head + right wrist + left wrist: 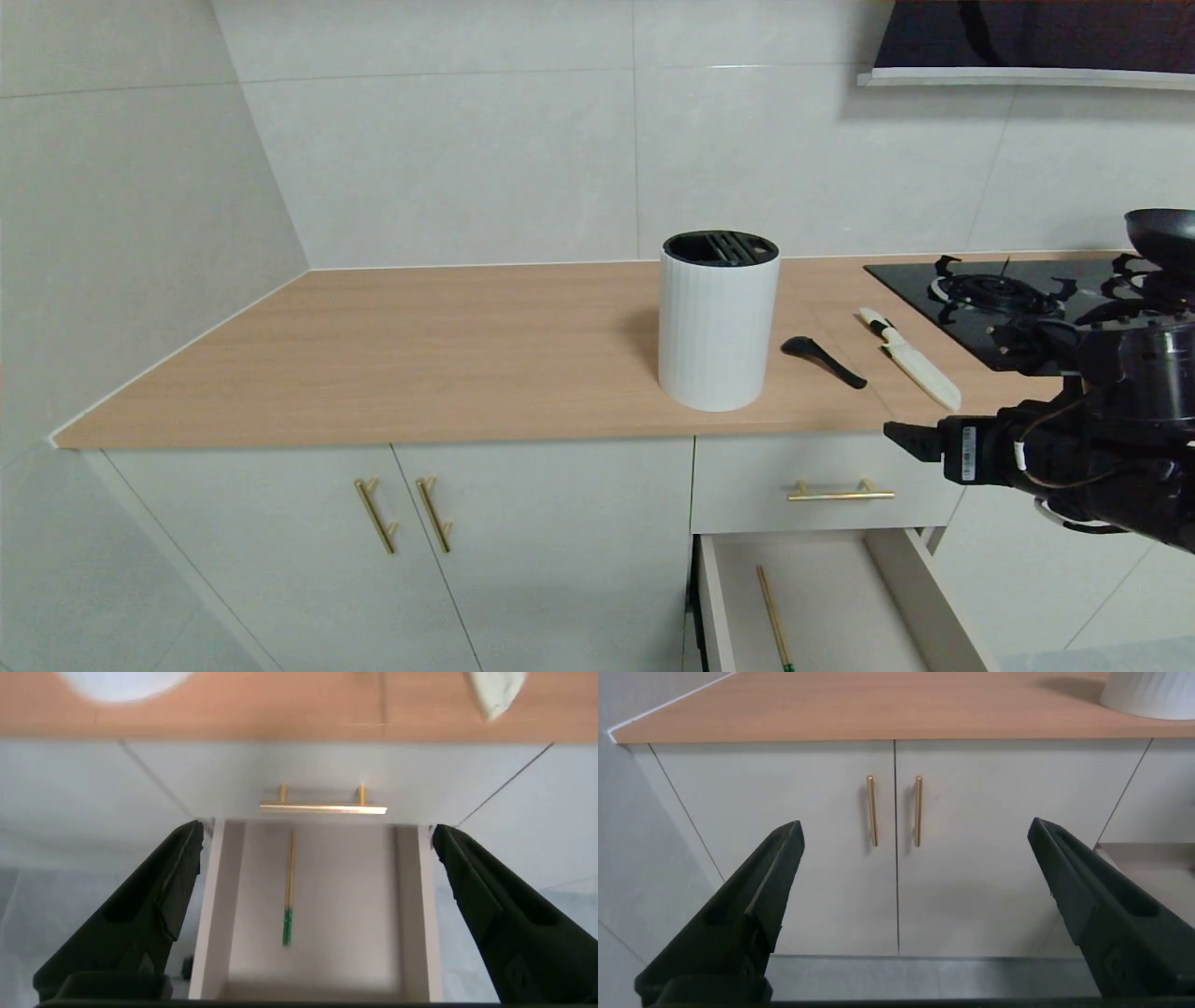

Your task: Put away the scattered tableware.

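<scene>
Closest in, the left gripper [913, 829] hangs with its fingers spread wide and nothing between them, facing the double cabinet doors [785, 849] under the wooden countertop [420, 355]. On the counter stands a white ribbed holder [717, 336]. Just right of it lies a black spoon [822, 359], then a white knife [910, 359] beside the hob [1008, 299]. Below, the drawer [896, 579] stands open with a green-tipped chopstick [773, 616] inside. The right gripper [316, 831] hovers over it, fingers parted and empty.
</scene>
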Motion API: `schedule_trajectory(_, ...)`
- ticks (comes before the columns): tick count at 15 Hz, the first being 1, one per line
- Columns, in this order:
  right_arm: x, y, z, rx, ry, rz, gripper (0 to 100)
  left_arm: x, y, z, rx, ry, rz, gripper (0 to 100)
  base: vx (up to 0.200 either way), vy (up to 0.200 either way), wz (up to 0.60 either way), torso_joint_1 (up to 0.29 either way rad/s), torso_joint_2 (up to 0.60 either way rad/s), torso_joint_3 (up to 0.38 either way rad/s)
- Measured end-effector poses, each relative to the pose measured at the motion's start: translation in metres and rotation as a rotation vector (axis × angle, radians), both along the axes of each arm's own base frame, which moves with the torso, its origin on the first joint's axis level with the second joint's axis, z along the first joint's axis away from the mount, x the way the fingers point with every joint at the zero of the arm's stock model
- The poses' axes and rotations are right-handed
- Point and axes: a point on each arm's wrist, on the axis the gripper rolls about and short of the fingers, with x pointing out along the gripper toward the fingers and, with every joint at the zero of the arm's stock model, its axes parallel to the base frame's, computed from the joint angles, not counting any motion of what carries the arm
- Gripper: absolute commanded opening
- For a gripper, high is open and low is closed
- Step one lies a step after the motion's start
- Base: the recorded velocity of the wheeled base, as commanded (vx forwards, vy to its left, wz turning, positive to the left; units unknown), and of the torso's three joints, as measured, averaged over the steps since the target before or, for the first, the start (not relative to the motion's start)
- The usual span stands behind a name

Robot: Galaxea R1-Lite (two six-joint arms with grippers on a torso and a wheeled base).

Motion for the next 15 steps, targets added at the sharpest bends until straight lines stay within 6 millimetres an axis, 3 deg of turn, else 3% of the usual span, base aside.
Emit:
schedule_trajectory(4,0.049,-0.007,0.016,0.012,-0.086,-0.029,100,0.0,0.0,0.0,0.0,0.0,0.0,100,0.0,0.0,0.0,0.0,0.0,0.0)
schedule_trajectory(10,0.117,-0.012,0.013,-0.001,-0.145,0.13,100,0.0,0.0,0.0,0.0,0.0,-0.001,100,0.0,0.0,0.0,0.0,0.0,0.0)
schedule_trajectory(15,0.16,-0.034,-0.016,-0.005,-0.185,0.284,100,0.0,0.0,0.0,0.0,0.0,0.0,100,0.0,0.0,0.0,0.0,0.0,0.0)
